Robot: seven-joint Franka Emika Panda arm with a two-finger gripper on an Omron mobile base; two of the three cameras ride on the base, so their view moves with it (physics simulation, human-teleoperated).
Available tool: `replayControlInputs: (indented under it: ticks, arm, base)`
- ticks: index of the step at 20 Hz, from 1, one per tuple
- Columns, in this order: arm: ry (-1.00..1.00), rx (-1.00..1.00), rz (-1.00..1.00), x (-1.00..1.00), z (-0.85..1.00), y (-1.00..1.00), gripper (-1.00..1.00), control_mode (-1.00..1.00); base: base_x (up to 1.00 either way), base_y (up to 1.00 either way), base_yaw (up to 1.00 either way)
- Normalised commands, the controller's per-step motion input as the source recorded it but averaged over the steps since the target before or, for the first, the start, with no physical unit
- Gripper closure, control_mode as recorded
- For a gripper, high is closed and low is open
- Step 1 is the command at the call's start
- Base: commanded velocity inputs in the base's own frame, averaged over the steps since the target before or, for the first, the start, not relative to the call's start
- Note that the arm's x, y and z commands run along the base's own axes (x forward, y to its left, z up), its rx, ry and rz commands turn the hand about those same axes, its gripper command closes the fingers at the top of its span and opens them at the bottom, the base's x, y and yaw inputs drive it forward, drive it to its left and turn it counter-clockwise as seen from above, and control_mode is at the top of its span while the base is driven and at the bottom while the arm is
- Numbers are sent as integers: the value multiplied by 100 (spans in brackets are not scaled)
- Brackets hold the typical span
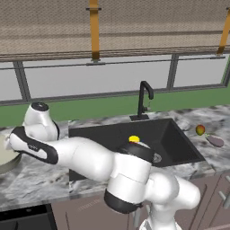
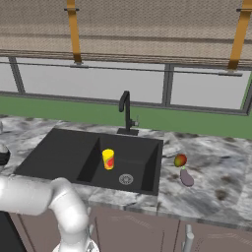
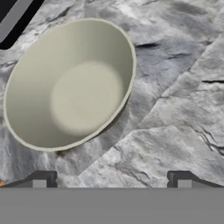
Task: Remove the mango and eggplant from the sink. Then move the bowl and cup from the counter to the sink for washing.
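The pale greenish-beige bowl (image 3: 70, 83) sits empty on the marbled counter (image 3: 175, 87), up and to the left of my gripper (image 3: 113, 181). The gripper is open, hovering above the counter with nothing between its fingertips (image 3: 43, 179). In the left base view the arm reaches far left over the bowl (image 1: 5, 159). The yellow cup (image 2: 108, 159) stands upright inside the dark sink (image 2: 59, 152), near the drain. The mango (image 2: 180, 160) and the eggplant (image 2: 187, 177) lie side by side on the counter right of the sink.
A black curved faucet (image 2: 127, 113) rises behind the sink. A dark flat surface with a grey edge (image 3: 13, 17) borders the counter just beyond the bowl. Windows and a green wall strip run along the back.
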Motion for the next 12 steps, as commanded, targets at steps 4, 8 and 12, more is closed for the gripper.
replayControlInputs:
  ticks: [4,8,12]
  arm:
    - [2,0,-2,3,-15,8,-100,-100]
    - [0,0,-2,1,-19,4,-100,-100]
    - [0,0,-1,2,-22,4,-100,-100]
  base:
    - [0,0,0]
    - [0,0,0]
    - [0,0,0]
